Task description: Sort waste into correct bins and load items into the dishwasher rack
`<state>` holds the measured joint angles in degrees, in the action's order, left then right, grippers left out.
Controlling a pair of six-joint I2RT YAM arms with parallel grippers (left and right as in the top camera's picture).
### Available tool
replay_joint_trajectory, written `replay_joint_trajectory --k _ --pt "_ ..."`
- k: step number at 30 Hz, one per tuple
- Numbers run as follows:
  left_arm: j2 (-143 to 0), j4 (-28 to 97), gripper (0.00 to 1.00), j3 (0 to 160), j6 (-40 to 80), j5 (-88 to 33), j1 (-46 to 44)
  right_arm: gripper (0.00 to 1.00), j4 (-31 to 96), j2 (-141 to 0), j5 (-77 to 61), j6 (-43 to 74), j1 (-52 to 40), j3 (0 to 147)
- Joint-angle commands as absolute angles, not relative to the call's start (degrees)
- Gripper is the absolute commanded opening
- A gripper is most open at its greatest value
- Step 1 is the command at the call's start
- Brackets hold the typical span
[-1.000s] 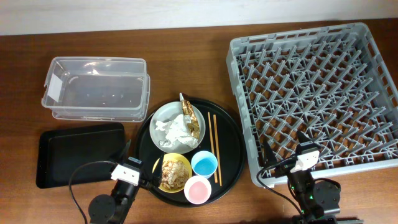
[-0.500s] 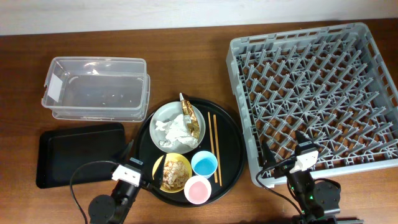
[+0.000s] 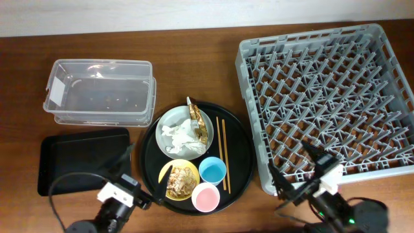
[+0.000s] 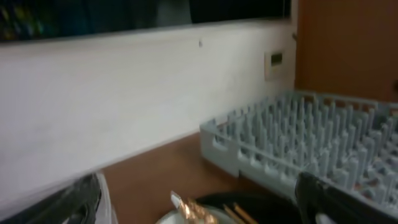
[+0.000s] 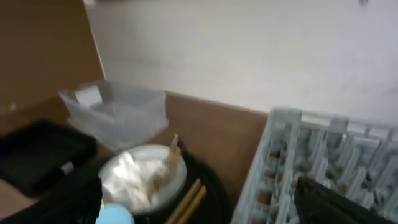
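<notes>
Occupying the right side of the brown wooden table (image 3: 194, 71): dishwasher rack (image 3: 250, 103), grey moulded plastic, square, its floor a lattice of upright pegs.

Far left: clear tub (image 3: 97, 63), thin transparent plastic, rectangular, rounded corners, white label at its left end. Just in front of it: black rectangular tray (image 3: 77, 158), shallow, matt, rounded corners.

Centre: round black tray (image 3: 238, 149), large, low-rimmed, carrying the tableware.
- Far side: plate (image 3: 167, 123), pale grey, round, smooth. It holds the tissue (image 3: 182, 137), white and crumpled, and at its right edge the foil wrapper (image 3: 198, 123), gold-and-brown, creased.
- Right of the plate: chopsticks (image 3: 221, 152), thin pale wood, paired side by side.
- Near side: yellow bowl (image 3: 163, 178), small, with food scraps (image 3: 182, 181), brown and crumbly, inside.
- Blue cup (image 3: 212, 170) sits just right of the bowl; pink cup (image 3: 206, 197) is nearest the front edge.

Left gripper (image 3: 143, 169): black fingers spread wide, pinching nothing. It is raised above the round tray's near-left edge, between the black rectangular tray and the yellow bowl. One finger is well above the bowl's rim, not touching it.

Right gripper (image 3: 288, 156): fingers spread wide, holding nothing. It is over the rack's near-left corner, well apart from the plate and cups. Its wrist view is blurred.
</notes>
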<state>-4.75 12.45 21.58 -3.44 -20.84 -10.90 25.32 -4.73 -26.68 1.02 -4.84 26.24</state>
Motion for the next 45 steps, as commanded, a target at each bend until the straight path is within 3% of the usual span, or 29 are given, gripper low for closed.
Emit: replay_joint_trajectory --k 1,9,17,20,21,25,27,30,34,40,45 --pt "-13.58 20.99 0.99 33.19 -2.17 -21.65 -10.7 0.98 34.7 -13.04 -26.35 0.84 -4.47 38.65" --pt "-45.87 54.59 1.0 66.46 -2.44 -21.67 -10.7 0.98 63.81 -40.07 -22.94 0.23 -4.47 68.88" --pt "-63.13 67.48 0.99 74.72 2.13 -33.93 -11.92 0.98 72.47 -52.6 -31.99 1.3 -4.47 75.99" --pt "-67.7 71.85 0.82 73.54 4.75 -27.79 -17.32 0.99 73.17 -53.52 -31.94 1.56 -4.47 75.99" --pt "-68.77 71.24 0.82 72.16 6.7 -24.51 -19.97 0.99 73.41 -53.52 -31.97 1.69 -4.47 75.99" --pt "-71.99 62.5 0.77 64.64 12.86 -12.82 -30.7 0.99 75.24 -53.41 -31.94 1.96 -4.47 75.99" --pt "-75.79 54.94 0.64 59.33 17.67 -8.67 -37.1 0.99 76.4 -53.41 -31.94 1.96 -4.47 75.99" --pt "-79.68 51.03 0.51 57.6 18.87 -6.66 -39.57 0.99 77.36 -53.41 -31.94 1.93 -4.47 75.99" --pt "-85.6 48.53 0.45 57.47 18.87 -6.61 -41.21 0.99 77.6 -53.41 -31.94 1.93 -4.47 75.99" --pt "-89.3 46.09 0.01 57.67 21.61 -6.15 -41.74 1.0 77.62 -53.41 -31.94 1.93 -4.47 75.99" --pt "-85.89 46.39 0.0 59.42 21.63 -5.52 -40.64 1.0 77.62 -53.41 -31.94 1.93 -4.47 75.99"
